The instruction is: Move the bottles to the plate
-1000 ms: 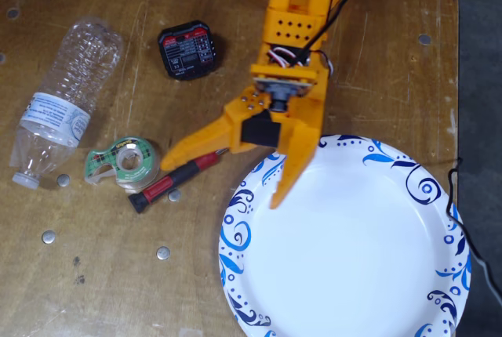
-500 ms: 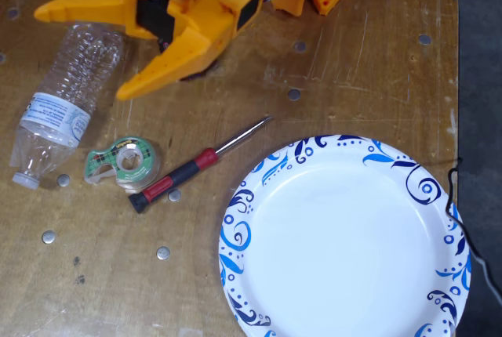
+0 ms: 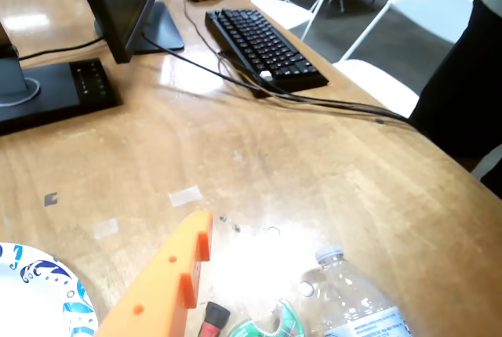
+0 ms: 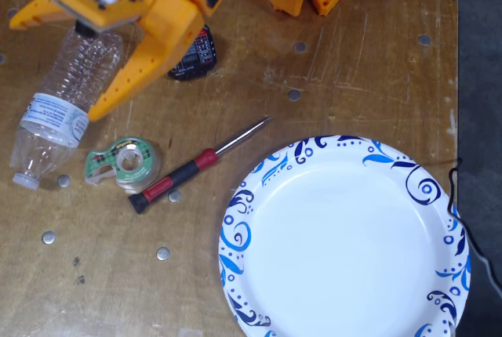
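A long ribbed clear bottle (image 4: 49, 121) with a white-blue label and a small white cap lies on the wooden table at the left of the fixed view, cap toward the bottom left. It also shows in the wrist view (image 3: 354, 299). My orange gripper (image 4: 56, 67) is open, with its jaws spread to either side of the bottle's bottom end, which it partly hides. One orange finger (image 3: 169, 278) shows in the wrist view, left of the bottle. The white plate (image 4: 235, 235) with blue swirls lies empty at the lower right; its rim shows in the wrist view (image 3: 47, 282). The shorter wide bottle is out of view.
A green tape dispenser (image 4: 121, 161) and a red-black screwdriver (image 4: 184, 172) lie between the bottle and the plate. A black object (image 4: 196, 55) lies under the arm. In the wrist view a keyboard (image 3: 263, 47), cables (image 3: 329, 103), a monitor stand (image 3: 55, 90) and chairs lie beyond.
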Robot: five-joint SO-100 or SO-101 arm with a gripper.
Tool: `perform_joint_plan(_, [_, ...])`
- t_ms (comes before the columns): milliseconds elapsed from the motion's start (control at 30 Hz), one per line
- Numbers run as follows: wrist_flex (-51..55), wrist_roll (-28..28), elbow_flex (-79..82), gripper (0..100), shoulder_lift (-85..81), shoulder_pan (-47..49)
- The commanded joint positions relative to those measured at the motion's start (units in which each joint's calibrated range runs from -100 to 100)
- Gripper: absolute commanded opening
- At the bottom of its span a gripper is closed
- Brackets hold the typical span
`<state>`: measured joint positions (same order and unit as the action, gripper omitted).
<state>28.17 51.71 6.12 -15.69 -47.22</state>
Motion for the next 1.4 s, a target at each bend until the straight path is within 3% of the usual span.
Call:
perform_joint_plan(0, [4.5, -1.1, -15.4, 45, 8.4, -1.6])
perform_joint_plan(367, [8.1, -8.2, -41.4, 32, 33.1, -10.3])
perform_joint_plan(533, [14.7, -8.3, -51.4, 26, 38.6, -12.5])
perform_joint_plan(733, [18.7, -8.6, -61.3, 28, 46.8, -12.3])
perform_joint_plan(933, [20.5, -8.7, -66.7, 40, 54.1, -13.0])
perform_joint_plan(1067, [20.7, -8.7, -69.7, 42, 56.2, -13.2])
perform_joint_plan(1367, [38.1, -8.2, -77.9, 43, 56.2, -14.2])
